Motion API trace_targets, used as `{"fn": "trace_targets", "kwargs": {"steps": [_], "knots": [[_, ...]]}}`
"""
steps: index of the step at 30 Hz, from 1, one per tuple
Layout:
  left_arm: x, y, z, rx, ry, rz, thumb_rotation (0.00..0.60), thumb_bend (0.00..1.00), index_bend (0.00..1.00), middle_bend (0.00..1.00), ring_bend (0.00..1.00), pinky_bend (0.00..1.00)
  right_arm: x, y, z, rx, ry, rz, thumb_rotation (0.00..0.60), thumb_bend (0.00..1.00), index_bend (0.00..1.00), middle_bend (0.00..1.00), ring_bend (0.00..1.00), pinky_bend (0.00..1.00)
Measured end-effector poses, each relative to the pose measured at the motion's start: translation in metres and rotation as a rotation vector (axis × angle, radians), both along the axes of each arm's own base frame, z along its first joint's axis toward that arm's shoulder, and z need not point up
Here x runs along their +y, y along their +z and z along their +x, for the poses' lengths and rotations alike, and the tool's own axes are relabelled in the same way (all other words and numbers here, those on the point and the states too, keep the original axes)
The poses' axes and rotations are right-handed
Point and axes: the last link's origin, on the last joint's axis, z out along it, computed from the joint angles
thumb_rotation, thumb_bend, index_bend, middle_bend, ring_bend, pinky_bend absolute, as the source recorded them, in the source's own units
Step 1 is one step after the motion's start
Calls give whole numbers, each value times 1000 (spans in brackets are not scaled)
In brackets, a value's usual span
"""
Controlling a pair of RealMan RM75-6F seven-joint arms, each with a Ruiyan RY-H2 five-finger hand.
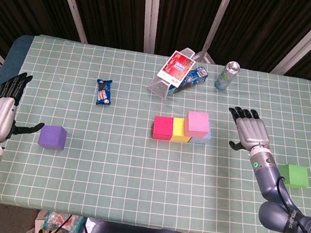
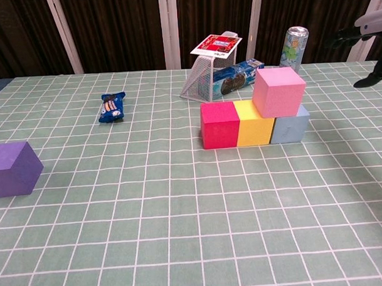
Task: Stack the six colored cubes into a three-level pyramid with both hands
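Note:
A red cube (image 1: 162, 127), a yellow cube (image 1: 179, 130) and a grey-blue cube (image 2: 289, 127) stand in a row mid-table. A pink cube (image 1: 198, 123) sits on top, over the yellow and grey-blue ones (image 2: 278, 91). The purple cube (image 1: 53, 136) lies at the left (image 2: 11, 169); the green cube (image 1: 294, 175) lies at the far right. My right hand (image 1: 250, 129) hovers open, to the right of the row and apart from it; only part of it shows in the chest view. My left hand (image 1: 1, 111) is open, left of the purple cube.
A wire basket (image 1: 167, 83) on its side with a red-white packet (image 1: 176, 67) and a blue cookie pack (image 2: 236, 77) lies behind the row. A drink can (image 1: 227, 74) stands at the back. A blue snack wrapper (image 1: 104, 92) lies back left.

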Motion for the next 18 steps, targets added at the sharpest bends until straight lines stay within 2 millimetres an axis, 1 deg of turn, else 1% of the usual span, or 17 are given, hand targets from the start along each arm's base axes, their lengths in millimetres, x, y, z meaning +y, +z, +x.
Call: {"fn": "trace_targets", "kwargs": {"steps": [8, 12, 18], "knots": [[0, -3, -2, 8, 4, -9, 600, 117, 0, 0, 0, 8, 23, 6, -29, -36, -42, -43, 600, 323, 0, 65, 67, 0], [1, -4, -3, 12, 5, -12, 600, 117, 0, 0, 0, 8, 36, 3, -42, -42, -62, -40, 600, 323, 0, 63, 61, 0], [1, -6, -4, 22, 8, -15, 600, 117, 0, 0, 0, 8, 50, -3, -55, -37, -57, -46, 600, 323, 0, 63, 50, 0]]}}
